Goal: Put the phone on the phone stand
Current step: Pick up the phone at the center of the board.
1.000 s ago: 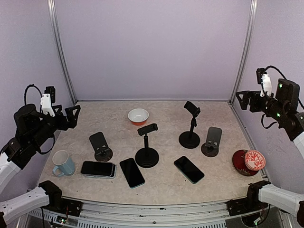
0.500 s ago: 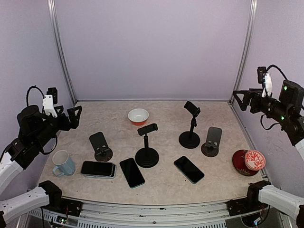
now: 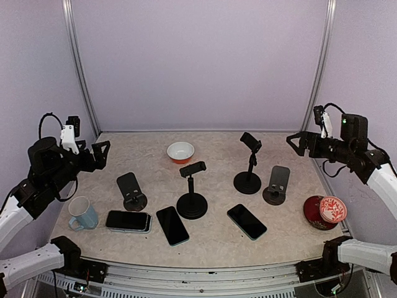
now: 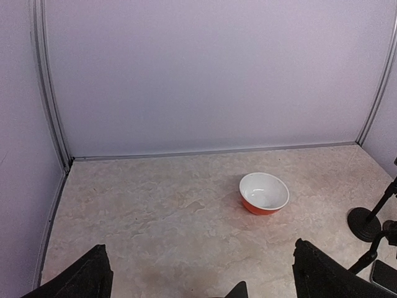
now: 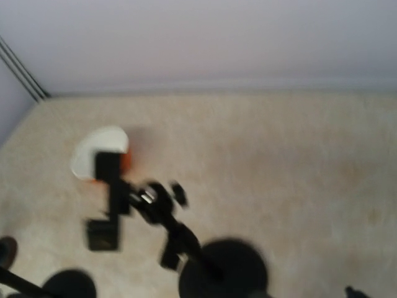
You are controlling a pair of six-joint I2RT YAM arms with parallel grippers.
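Pale lilac walls and aluminium corner posts close in a beige marbled table (image 3: 211,245). Read the table from above as a clock face, with twelve at the back wall.

The left arm stands folded at nine o'clock, elbow low and forearm levelled toward the middle. The left hand (image 3: 101,154) hangs in the air over the table's edge, spread wide and empty (its wrist view shows the dark fingers (image 4: 80,279) far apart at the lower corners). The right arm reaches in from three o'clock with the wrist high. The right hand (image 3: 296,144) is likewise spread and empty; its own wrist picture is blurred.

Three phones lie flat along the near side, each apart from the stands: a black phone in a grey case (image 3: 128,220) at seven, a plain black phone (image 3: 172,225) at six and a teal-edged black phone (image 3: 246,221) at five.

A short black wedge stand (image 3: 131,189) sits at eight, a black pole stand with a level clamp (image 3: 191,192) near the centre, a black pole stand with a tilted clamp (image 3: 249,164) at two and a grey slab stand (image 3: 276,184) at four. An orange bowl with a white inside (image 3: 180,151) sits at twelve.
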